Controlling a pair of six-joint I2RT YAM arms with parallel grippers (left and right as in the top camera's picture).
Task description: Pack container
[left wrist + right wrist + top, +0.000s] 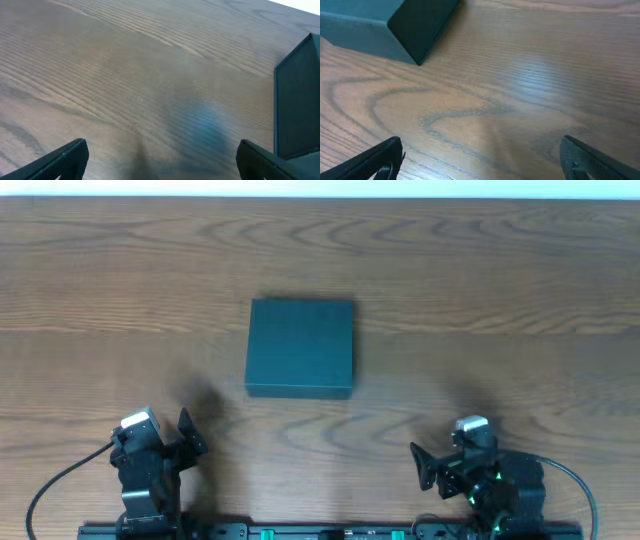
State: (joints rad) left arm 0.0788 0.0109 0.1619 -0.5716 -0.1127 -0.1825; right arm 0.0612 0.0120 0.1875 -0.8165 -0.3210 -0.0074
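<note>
The container (301,347) is a dark teal square box with its lid shut, sitting in the middle of the wooden table. Its corner shows at the right edge of the left wrist view (298,100) and at the top left of the right wrist view (395,25). My left gripper (188,435) is open and empty, near the front edge, left of and nearer than the box; its fingers show in the left wrist view (160,160). My right gripper (425,465) is open and empty, near the front right, its fingers in the right wrist view (482,160). No snack packets are in view.
The wooden table (500,300) stretches to a white strip along the far edge. A black rail with the arm bases (320,532) runs along the front edge. Cables loop from each arm base.
</note>
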